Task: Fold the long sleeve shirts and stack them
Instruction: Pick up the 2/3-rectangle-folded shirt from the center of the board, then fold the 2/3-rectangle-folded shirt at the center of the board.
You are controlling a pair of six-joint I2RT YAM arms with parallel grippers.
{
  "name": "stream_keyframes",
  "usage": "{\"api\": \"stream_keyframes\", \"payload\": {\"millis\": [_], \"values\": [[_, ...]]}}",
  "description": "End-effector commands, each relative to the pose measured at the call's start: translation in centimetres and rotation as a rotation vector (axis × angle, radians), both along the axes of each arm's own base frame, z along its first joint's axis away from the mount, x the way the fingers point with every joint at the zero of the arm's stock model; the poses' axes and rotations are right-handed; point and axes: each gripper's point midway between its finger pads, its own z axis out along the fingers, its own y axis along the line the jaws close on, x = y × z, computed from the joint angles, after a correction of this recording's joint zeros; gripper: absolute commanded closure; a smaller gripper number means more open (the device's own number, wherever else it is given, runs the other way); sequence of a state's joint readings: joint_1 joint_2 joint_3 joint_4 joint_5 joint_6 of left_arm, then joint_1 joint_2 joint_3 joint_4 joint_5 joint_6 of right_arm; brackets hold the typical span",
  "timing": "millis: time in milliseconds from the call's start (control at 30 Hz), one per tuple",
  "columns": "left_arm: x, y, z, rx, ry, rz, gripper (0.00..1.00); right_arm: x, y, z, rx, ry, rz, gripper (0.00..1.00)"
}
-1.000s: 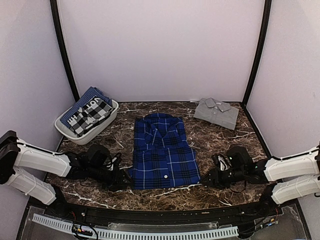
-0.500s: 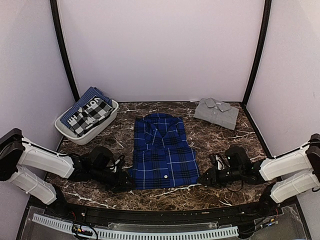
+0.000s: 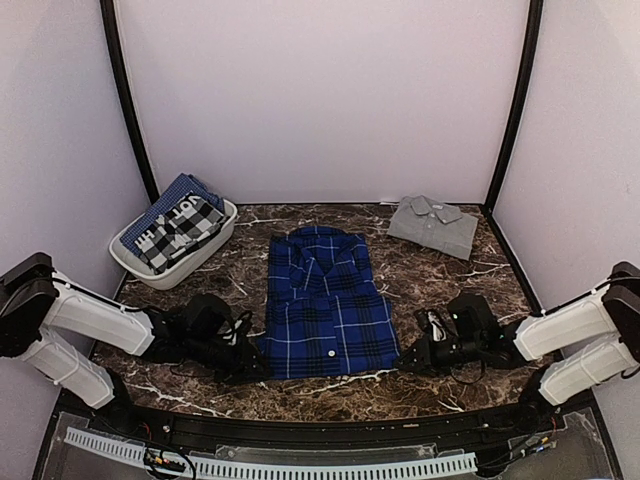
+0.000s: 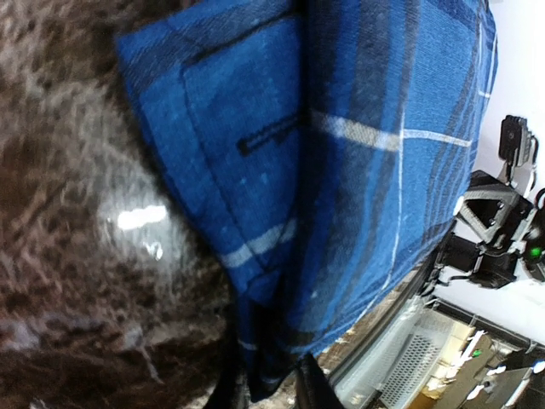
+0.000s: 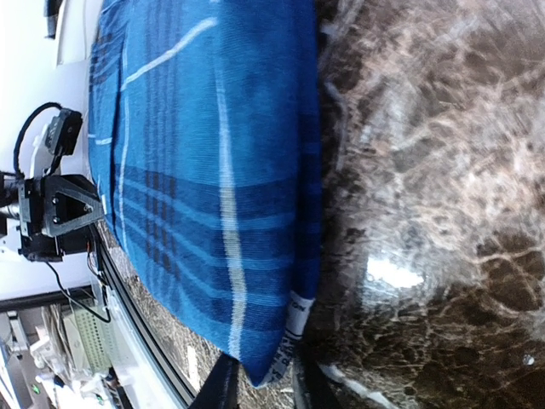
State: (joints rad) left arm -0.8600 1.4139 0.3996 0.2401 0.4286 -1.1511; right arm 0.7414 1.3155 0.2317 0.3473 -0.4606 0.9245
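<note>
Both arms have slid inward over the last second, and their jaws have narrowed. The left gripper point(image 3: 258, 365) now sits at the near left corner of the plaid shirt point(image 3: 328, 305), and the right gripper point(image 3: 403, 358) at its near right corner. The shirt itself lies where it did, flat and folded at the middle of the table point(image 3: 430, 275), collar to the back.

From above, the fingertips are too dark and small to read. The wrist views settle it. The left gripper point(image 4: 268, 392) pinches the shirt's point(image 4: 358, 170) hem corner, cloth filling the gap between its fingers point(image 4: 228, 388). The right gripper point(image 5: 262, 388) likewise has the shirt's point(image 5: 213, 170) corner tip caught between its fingers point(image 5: 308, 383).

Only the top view shows the rest, all unchanged. The grey shirt point(image 3: 433, 225) lies folded at the back right, well apart from the plaid one. A white basket point(image 3: 228, 228) at the back left holds a black-and-white checked cloth point(image 3: 180, 228) with lettering, over a blue cloth point(image 3: 180, 190).
</note>
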Motion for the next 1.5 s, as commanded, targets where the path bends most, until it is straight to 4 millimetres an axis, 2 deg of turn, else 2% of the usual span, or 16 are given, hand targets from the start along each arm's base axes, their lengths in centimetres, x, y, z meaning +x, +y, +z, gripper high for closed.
{"api": "stream_keyframes", "payload": {"millis": [0,133,433,633,767,933,1067,1100,1233,1267,1300,1333,1367,1400,1433,1467], "values": [[0.7,0.2,-0.6,0.043,-0.010,0.031,0.87,0.3,0.5,0.4,0.016,-0.012,0.015,0.85],[1.2,-0.3,0.0,0.036,-0.031,0.028,1.00,0.3,0.6,0.8,0.026,-0.019,0.018,1.00],[-0.5,0.8,1.3,0.072,-0.064,0.024,1.00,-1.3,-0.2,2.2,0.041,-0.049,0.015,1.00],[-3.2,0.5,3.4,0.057,-0.104,0.007,1.00,-3.2,0.3,4.6,0.078,-0.084,0.024,1.00],[-4.2,0.7,5.6,0.032,-0.140,0.032,1.00,-4.2,0.5,6.8,0.108,-0.113,0.014,1.00],[-3.7,0.0,9.2,-0.015,-0.206,0.067,1.00,-3.6,0.7,11.5,0.159,-0.207,-0.024,1.00],[-1.7,-0.3,12.2,-0.011,-0.301,0.115,1.00,-0.6,1.6,15.6,0.101,-0.339,-0.062,1.00],[-0.9,0.3,12.1,0.033,-0.318,0.123,1.00,0.4,2.0,16.6,0.086,-0.364,-0.067,1.00],[4.1,0.3,16.0,0.029,-0.404,0.180,1.00,6.3,3.6,20.5,0.098,-0.441,-0.107,1.00],[6.0,0.8,15.9,0.044,-0.405,0.213,1.00,7.9,3.8,20.5,0.090,-0.446,-0.120,1.00],[6.8,0.4,17.2,0.026,-0.433,0.190,1.00,9.8,3.9,20.9,0.086,-0.457,-0.138,1.00],[9.1,1.1,16.6,0.063,-0.450,0.209,1.00,11.6,4.2,20.8,0.073,-0.459,-0.149,1.00],[10.3,0.9,17.4,0.048,-0.461,0.211,1.00,13.7,4.5,19.7,0.046,-0.448,-0.159,1.00],[12.7,1.5,16.3,0.080,-0.466,0.229,1.00,15.6,4.7,19.6,0.038,-0.449,-0.171,1.00],[14.1,1.3,16.6,0.062,-0.472,0.222,1.00,17.8,4.7,19.1,0.030,-0.448,-0.190,1.00],[16.7,1.9,15.2,0.097,-0.480,0.238,1.00,19.9,4.9,18.6,0.021,-0.445,-0.205,1.00]]}}
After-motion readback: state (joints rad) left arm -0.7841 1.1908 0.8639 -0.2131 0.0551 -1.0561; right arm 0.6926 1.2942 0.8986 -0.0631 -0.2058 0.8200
